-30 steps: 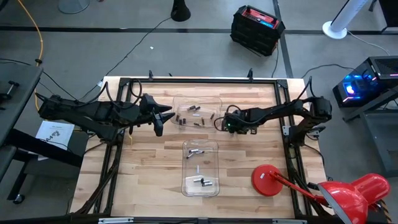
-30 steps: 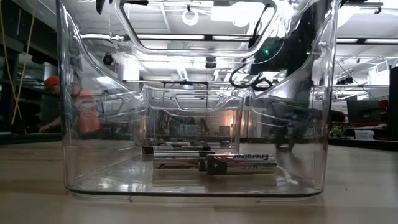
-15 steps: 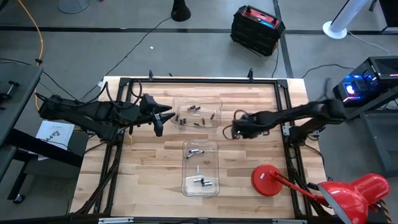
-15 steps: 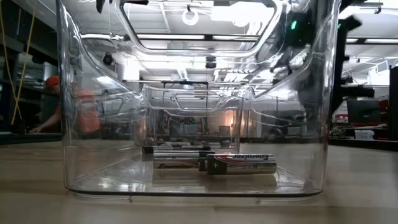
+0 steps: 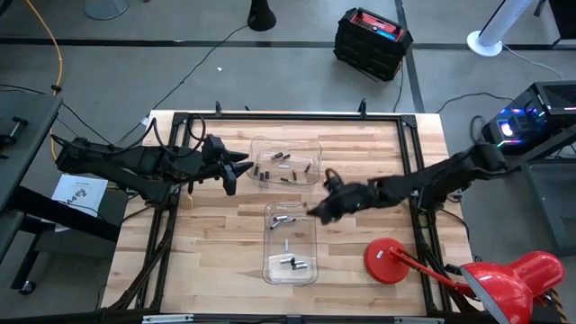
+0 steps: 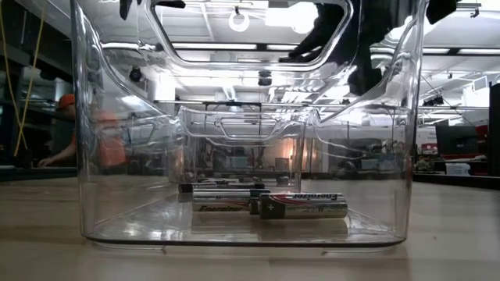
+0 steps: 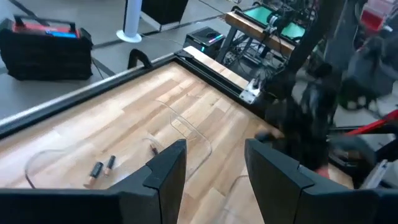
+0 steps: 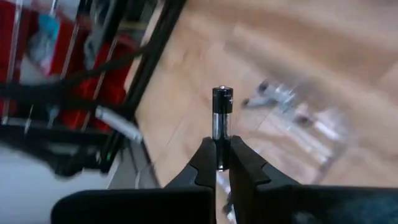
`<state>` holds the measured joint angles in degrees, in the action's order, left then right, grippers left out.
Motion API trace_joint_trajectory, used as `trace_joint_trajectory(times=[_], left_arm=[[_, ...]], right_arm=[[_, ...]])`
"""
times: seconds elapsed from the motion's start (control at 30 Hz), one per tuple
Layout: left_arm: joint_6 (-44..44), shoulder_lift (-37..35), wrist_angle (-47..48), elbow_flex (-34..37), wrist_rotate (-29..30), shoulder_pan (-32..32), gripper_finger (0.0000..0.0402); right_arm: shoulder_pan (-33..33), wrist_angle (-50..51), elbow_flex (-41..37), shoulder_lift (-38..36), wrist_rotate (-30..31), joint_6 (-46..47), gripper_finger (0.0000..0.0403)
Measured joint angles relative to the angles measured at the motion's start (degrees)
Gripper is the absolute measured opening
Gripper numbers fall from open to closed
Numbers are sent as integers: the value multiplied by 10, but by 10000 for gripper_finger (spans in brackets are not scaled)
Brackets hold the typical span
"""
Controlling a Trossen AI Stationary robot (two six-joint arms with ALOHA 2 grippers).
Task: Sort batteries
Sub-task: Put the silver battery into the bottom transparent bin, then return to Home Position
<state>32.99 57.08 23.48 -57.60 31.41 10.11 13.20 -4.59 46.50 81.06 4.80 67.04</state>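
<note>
Two clear containers stand on the wooden table. The far container (image 5: 286,162) holds several small batteries (image 7: 102,169). The near container (image 5: 290,243) holds a few larger ones (image 6: 269,204), lying on its floor. My left gripper (image 5: 236,168) waits open just left of the far container, its fingers (image 7: 168,171) holding nothing. My right gripper (image 5: 315,209) hovers at the near container's right rim, shut on a dark and silver battery (image 8: 222,106). My right gripper pinches the battery by one end (image 8: 221,148) between its two fingertips. The battery sticks straight out past the tips, in line with the fingers. Its free capped end points away from the gripper. It is lifted clear of the table and both containers.
A red disc-footed lamp (image 5: 389,261) lies at the table's near right corner. Black frame rails (image 5: 288,115) run around the tabletop. Bare wood lies between the two containers and left of the near one.
My right gripper has swung from the far container's right side toward the table's near edge and somewhat left. It has risen and turned, and now hovers by the near container's right rim. My left arm has kept still.
</note>
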Motion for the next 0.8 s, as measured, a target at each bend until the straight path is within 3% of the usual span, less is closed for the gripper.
trace_joint_trajectory(times=[0.17, 0.4, 0.53, 0.67, 0.8], left_arm=[[30, 0, 2, 0, -39, 0, 159], [16, 0, -13, 0, -74, 20, 159], [3, 0, -13, 0, -68, 49, 159], [-37, 0, -22, 0, -23, 108, 159], [-74, -9, -88, 42, 48, 168, 151]], right_arm=[[40, -93, 0, 70, -22, 14, 29], [36, -72, 17, 83, -19, -31, 132], [23, 3, 66, 68, -33, -117, 169], [2, 138, 139, 39, -48, -212, 175], [-10, 309, 228, -10, 40, -285, 175]])
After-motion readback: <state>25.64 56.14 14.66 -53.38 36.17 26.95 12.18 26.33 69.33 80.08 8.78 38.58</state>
